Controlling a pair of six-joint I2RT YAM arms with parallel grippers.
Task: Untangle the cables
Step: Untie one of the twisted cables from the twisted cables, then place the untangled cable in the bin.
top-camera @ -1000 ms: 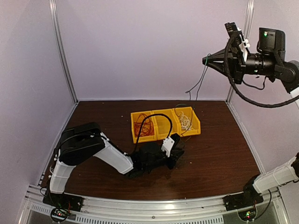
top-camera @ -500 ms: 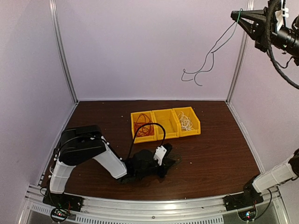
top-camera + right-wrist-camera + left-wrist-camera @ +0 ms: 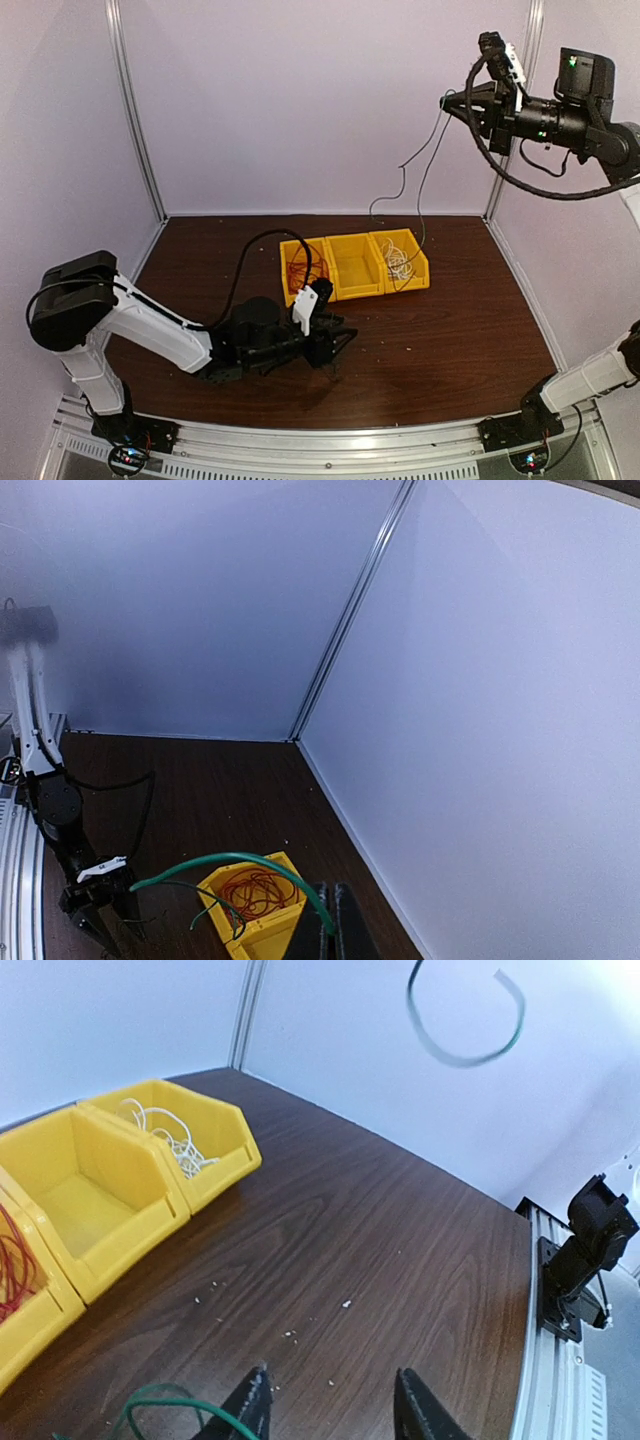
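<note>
The right hand point(image 3: 447, 103) is high up at the right of the enclosure. Its fingers are pressed together on the top of a thin green cable point(image 3: 405, 175), which dangles in loose curves with its lower ends in the air over the yellow bins point(image 3: 352, 290). The three bins stand side by side in the middle of the desk point(image 3: 460, 330). Red cables point(image 3: 303, 268) coil in the left bin and white cables point(image 3: 398, 258) lie in the right one. The left hand point(image 3: 335, 1410) is low over the desk just in front of the bins, its fingers parted with nothing between them. A green loop point(image 3: 165, 1405) curls just beside its left finger; I cannot tell whether they touch.
</note>
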